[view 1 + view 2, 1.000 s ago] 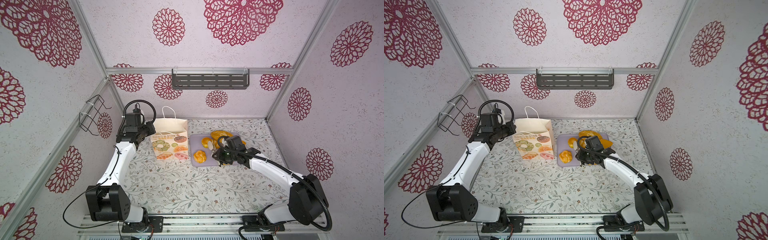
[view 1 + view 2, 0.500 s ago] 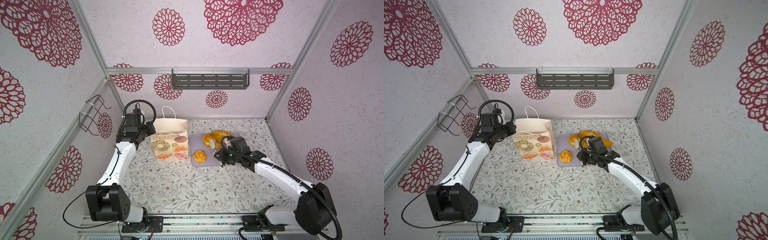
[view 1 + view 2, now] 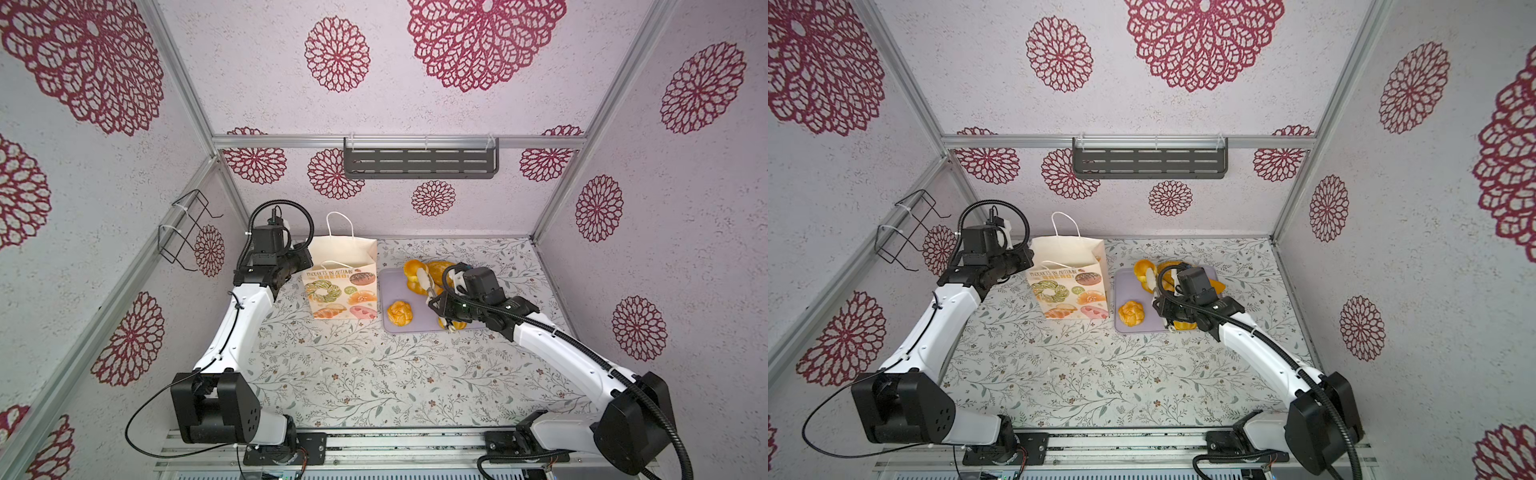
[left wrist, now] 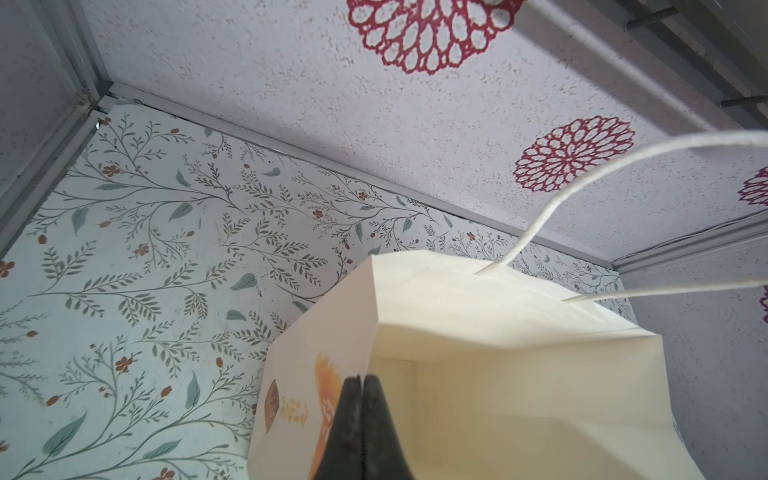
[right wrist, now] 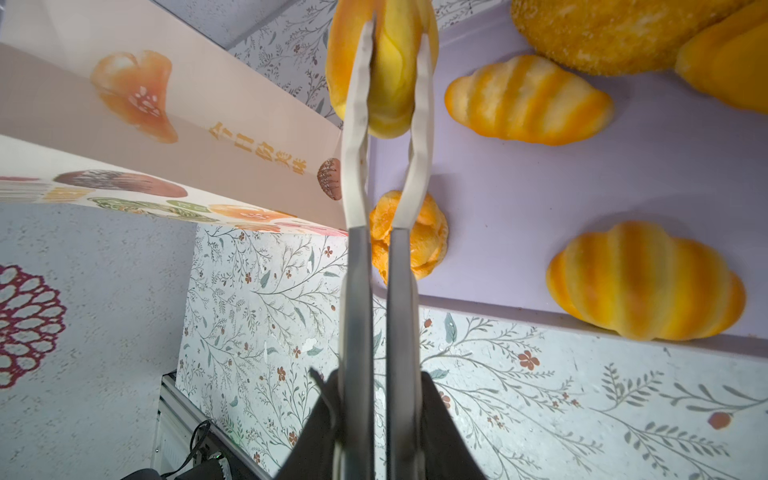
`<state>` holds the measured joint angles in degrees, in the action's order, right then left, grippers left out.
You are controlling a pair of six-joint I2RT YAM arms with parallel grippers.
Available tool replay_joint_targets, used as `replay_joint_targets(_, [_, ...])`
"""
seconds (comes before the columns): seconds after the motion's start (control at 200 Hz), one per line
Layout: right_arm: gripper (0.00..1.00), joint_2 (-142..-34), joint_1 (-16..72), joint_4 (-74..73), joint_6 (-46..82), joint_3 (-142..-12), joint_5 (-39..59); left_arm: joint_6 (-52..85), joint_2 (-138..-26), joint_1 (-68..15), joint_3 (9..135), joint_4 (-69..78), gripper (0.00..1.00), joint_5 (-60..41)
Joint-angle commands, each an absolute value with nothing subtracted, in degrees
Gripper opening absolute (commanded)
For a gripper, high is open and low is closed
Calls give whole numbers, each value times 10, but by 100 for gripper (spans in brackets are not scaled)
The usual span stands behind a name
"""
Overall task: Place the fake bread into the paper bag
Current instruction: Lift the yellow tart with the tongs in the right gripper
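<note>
The paper bag stands open at the back left, printed front facing the camera. My left gripper is shut on the rim of its side wall, seen in a top view at the bag's upper left corner. My right gripper is shut on a pair of metal tongs. Their white tips pinch an oval piece of fake bread over the lilac tray's far left corner, close to the bag's right side. More fake bread lies on the tray: a knotted bun, two striped loaves and a crumbly one.
The lilac tray lies flat just right of the bag. A dark slotted shelf hangs on the back wall and a wire rack on the left wall. Cage walls close in three sides of the floral table.
The right arm has shifted a little, bringing the tongs with the oval bread up and toward the tray's back left corner. The left arm and the bag have not moved.
</note>
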<state>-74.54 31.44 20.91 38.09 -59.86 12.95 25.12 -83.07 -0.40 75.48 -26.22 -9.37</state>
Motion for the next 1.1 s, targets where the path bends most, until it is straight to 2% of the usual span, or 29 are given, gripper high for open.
replay_joint_targets(0.0, [22, -733, 316, 214, 339, -644, 116, 245, -816, -7, 755, -254, 0, -90])
replay_joint_targets(0.38, [20, -759, 315, 239, 293, -724, 101, 242, -812, -7, 754, -257, 0, -85])
replay_joint_targets(1.096, [15, -725, 315, 186, 285, -730, 113, 243, -811, -7, 752, -255, 0, -87])
